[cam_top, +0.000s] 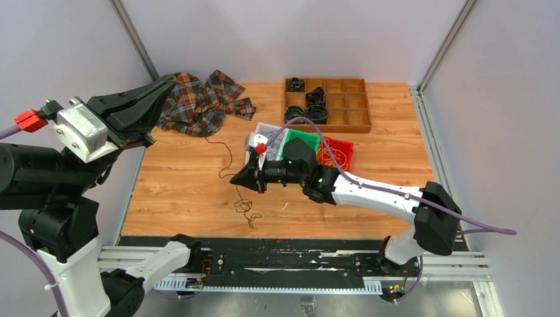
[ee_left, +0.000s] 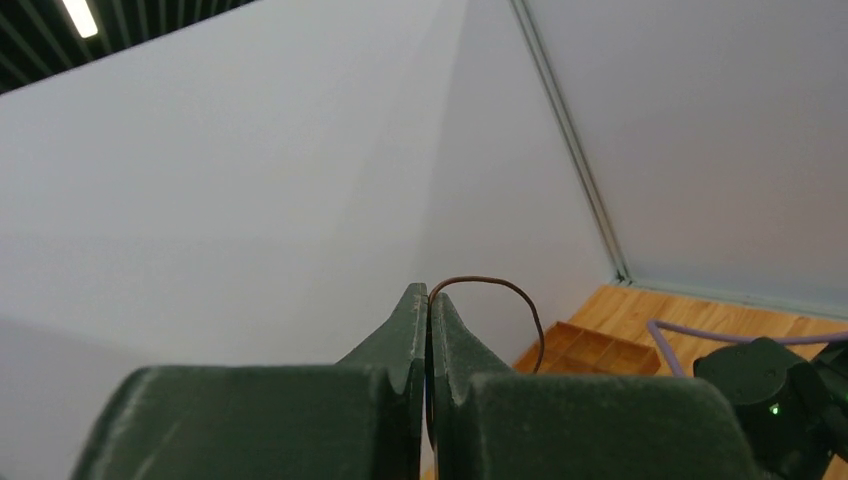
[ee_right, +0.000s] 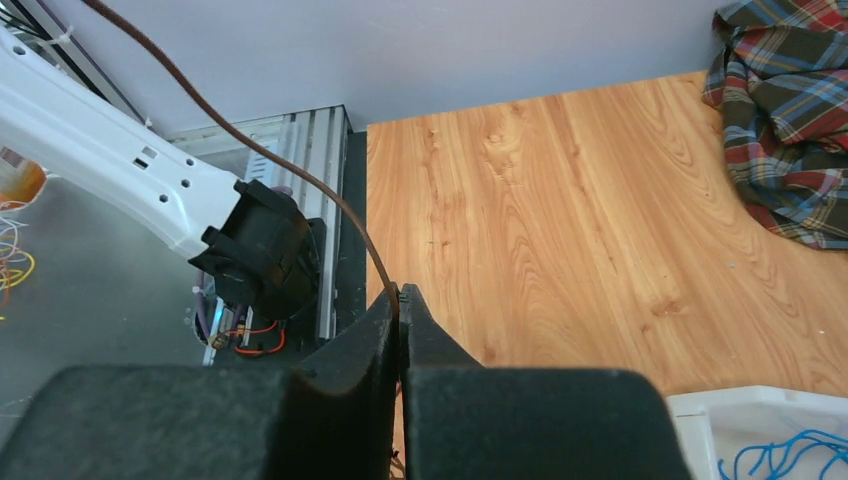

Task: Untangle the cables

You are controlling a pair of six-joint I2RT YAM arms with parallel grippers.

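Cloth (cam_top: 198, 102) behind cable (cam_top: 245, 207); tray (cam_top: 343, 127) beyond

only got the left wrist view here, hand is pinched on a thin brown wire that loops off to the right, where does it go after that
Observer: It runs to the right hand, which is shut on what looks like the same brown wire, out over the middle of the table.
Operator: ok and is the rest of it up off the table or not
Observer: Not all of it. A small tangle of thin wire lies on the table between the right hand and the near edge.
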